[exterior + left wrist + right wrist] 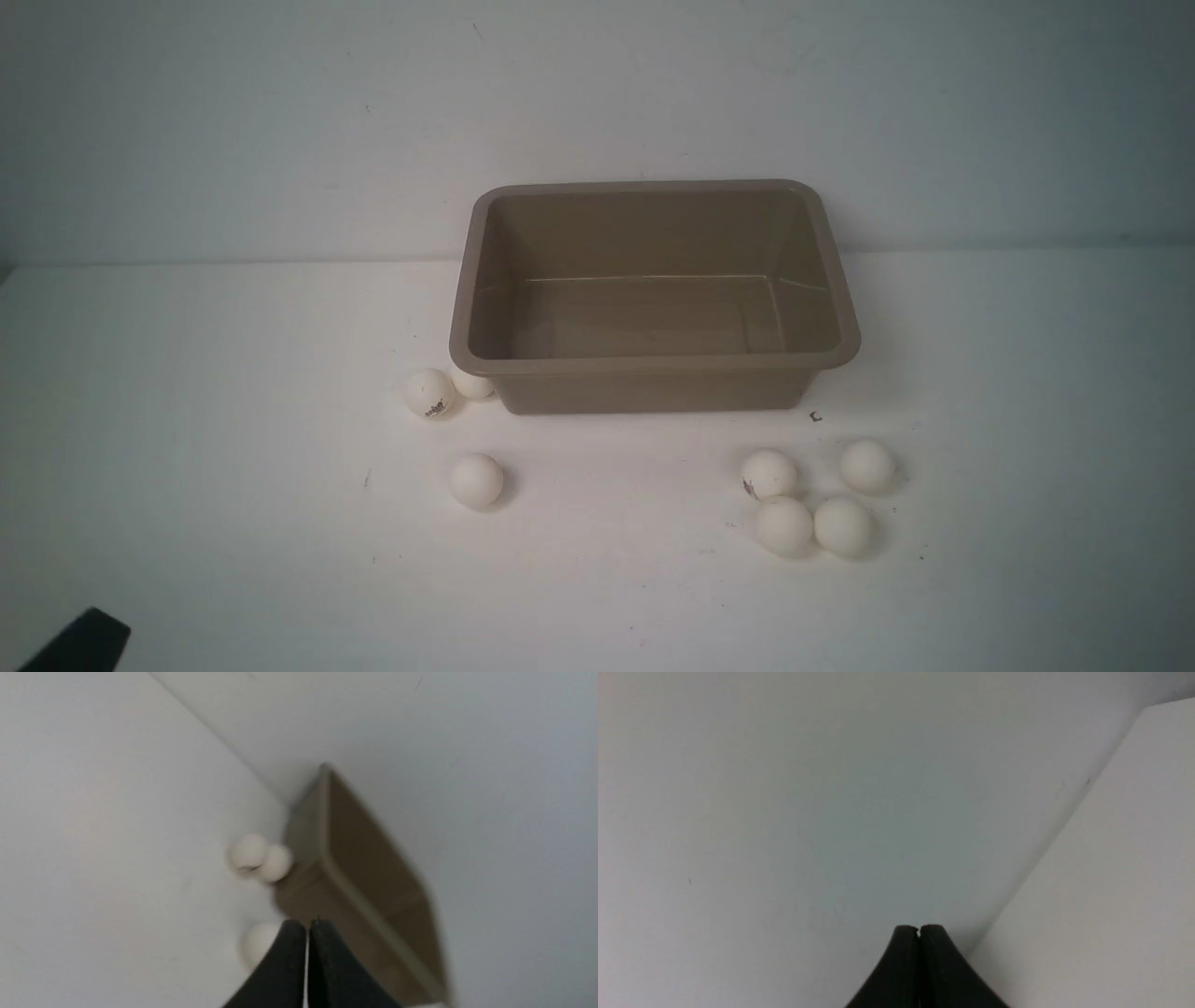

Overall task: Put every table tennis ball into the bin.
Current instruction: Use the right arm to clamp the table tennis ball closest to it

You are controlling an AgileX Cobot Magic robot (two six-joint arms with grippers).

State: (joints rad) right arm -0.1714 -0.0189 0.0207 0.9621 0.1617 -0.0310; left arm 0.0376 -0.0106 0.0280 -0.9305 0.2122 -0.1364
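**All seven balls out, bin empty: expect rolling**

The bin (653,366) sits upright near the wall (280,112) at the middle of the table (187,467). Its mouth faces up and its long axis runs left to right across your front view.

None of the balls (477,481) is in it. That lone one lies ahead of the bin's left end, and two more (429,392) sit at the left front corner, one tucked against the bin wall. Four (784,525) huddle close together off the right front corner.

Both grippers are clenched on nothing. The left gripper (307,926) looks toward the corner pair, and the right gripper (919,929) sees only wall and table.

- **Fingers:** you must spread them before any descent, or closed tips will likely knock a ball away.
- **Cluster and pair:** fingers closing on one ball may well shove its neighbours rolling.
- **Tucked ball:** the flared rim may block a straight drop onto it.
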